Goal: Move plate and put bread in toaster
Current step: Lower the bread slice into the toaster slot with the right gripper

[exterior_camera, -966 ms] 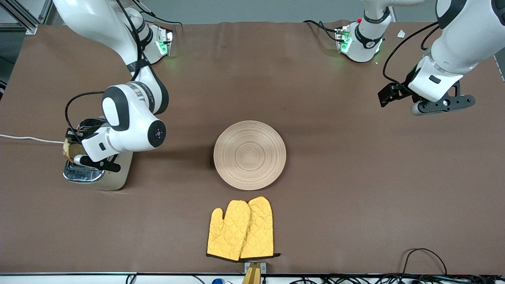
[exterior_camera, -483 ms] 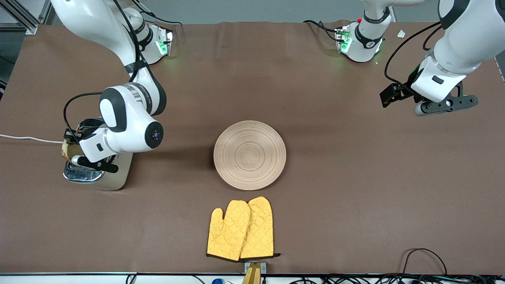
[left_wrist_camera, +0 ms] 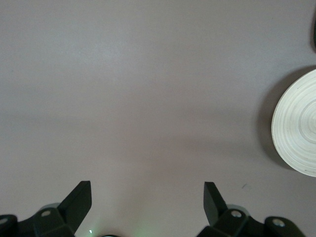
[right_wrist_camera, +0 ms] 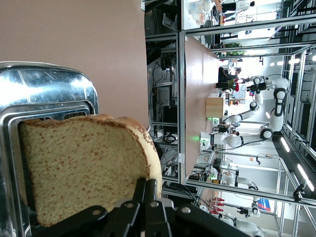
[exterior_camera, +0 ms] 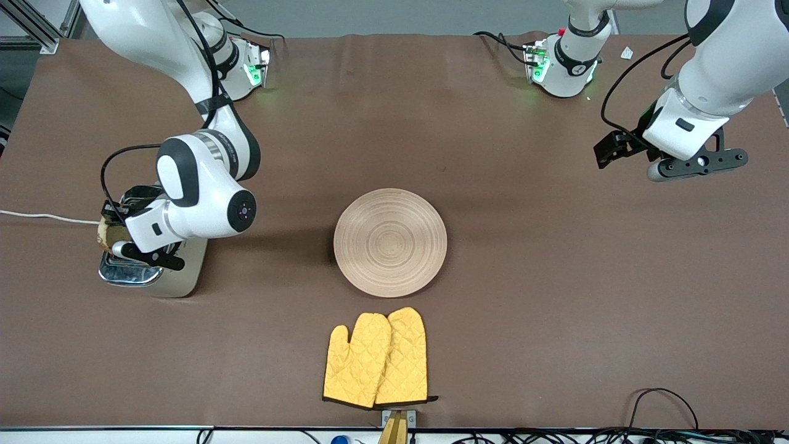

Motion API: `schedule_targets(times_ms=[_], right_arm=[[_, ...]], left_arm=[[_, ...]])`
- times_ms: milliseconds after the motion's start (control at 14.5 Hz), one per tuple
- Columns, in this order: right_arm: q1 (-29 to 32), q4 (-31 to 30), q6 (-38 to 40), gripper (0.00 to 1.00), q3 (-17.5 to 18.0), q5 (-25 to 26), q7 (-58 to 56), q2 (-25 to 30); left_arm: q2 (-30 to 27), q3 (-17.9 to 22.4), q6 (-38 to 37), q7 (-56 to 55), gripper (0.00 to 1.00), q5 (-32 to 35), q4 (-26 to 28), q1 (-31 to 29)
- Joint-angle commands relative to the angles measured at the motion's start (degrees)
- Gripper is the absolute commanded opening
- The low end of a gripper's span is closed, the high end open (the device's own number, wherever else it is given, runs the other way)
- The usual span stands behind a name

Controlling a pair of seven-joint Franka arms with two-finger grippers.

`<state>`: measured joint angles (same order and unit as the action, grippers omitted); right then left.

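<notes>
1. Two Franka arms are working at a brown-covered desk (exterior_camera: 493, 154); the bases are standing along the top edge of the front view.
2. Right gripper (right_wrist_camera: 146, 195) is hovering over the toaster (exterior_camera: 179, 280) at the right arm's end of the desk. Its jaws are pressing together on the bread (right_wrist_camera: 79, 165), pinching the slice by one edge.
3. Bread is sitting upright at a toaster slot in the right wrist view, with most of the slice showing above the chrome top. How deep the lower edge is sitting in the slot cannot be told. In the front view only a small brown patch of it (exterior_camera: 106, 235) is peeking out beside the right wrist.
4. Toaster is standing on the desk, chrome top facing up, cream side facing the front camera. A white cord (exterior_camera: 37, 216) is running from it toward the desk edge at the right arm's end.
5. Left gripper (left_wrist_camera: 148, 197) is waiting in the air over bare desk near the left arm's end, jaws standing wide apart and holding nothing.
6. Plate (exterior_camera: 390, 242) is lying flat and empty near the middle of the desk, well apart from the toaster and from both grippers. Its rim is showing at one edge of the left wrist view (left_wrist_camera: 298, 123).
7. Yellow quilted oven mitts (exterior_camera: 376, 359), two overlapping, are lying nearer to the front camera than the plate, close to it but not touching.
</notes>
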<state>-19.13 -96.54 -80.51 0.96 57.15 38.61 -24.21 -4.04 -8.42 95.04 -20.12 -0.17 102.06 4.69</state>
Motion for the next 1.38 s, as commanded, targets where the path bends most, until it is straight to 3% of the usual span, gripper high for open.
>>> schedule_targets(times_ms=[0, 621, 690, 828, 1034, 1172, 1310], right_arm=[[0.9, -2.0, -0.6, 0.00, 0.9, 1.2, 1.6, 1.2], [0.8, -3.7, -1.7, 0.02, 1.0, 0.5, 4.6, 1.1], [0.9, -3.6, -1.7, 0.10, 1.0, 0.5, 4.9, 0.9], [1.1, -3.5, -1.9, 0.37, 1.0, 0.5, 5.6, 0.7], [1.3, -3.2, -2.0, 0.60, 1.0, 0.5, 5.6, 0.7], [1.6, -3.0, -2.0, 0.84, 1.0, 0.4, 5.6, 0.7], [1.8, -2.3, -2.1, 0.98, 1.0, -0.8, 5.7, 0.8]], left_arm=[[-0.4, -0.1, 0.8, -0.4, 1.00, 0.2, 0.1, 0.0], [-0.2, -0.5, 1.0, -0.4, 1.00, 0.3, 0.2, 0.7], [-0.2, -0.8, 1.1, -0.4, 1.00, 0.3, 0.2, 0.6], [-0.3, -1.0, 1.0, -0.4, 1.00, 0.3, 0.4, 0.6], [-0.8, -1.0, 0.9, -0.4, 1.00, 0.3, 0.8, 0.5], [-1.0, -1.0, 0.7, -0.4, 1.00, 0.3, 0.8, 0.5], [-1.0, -1.0, 0.6, -0.4, 1.00, 0.3, 0.8, 0.4]])
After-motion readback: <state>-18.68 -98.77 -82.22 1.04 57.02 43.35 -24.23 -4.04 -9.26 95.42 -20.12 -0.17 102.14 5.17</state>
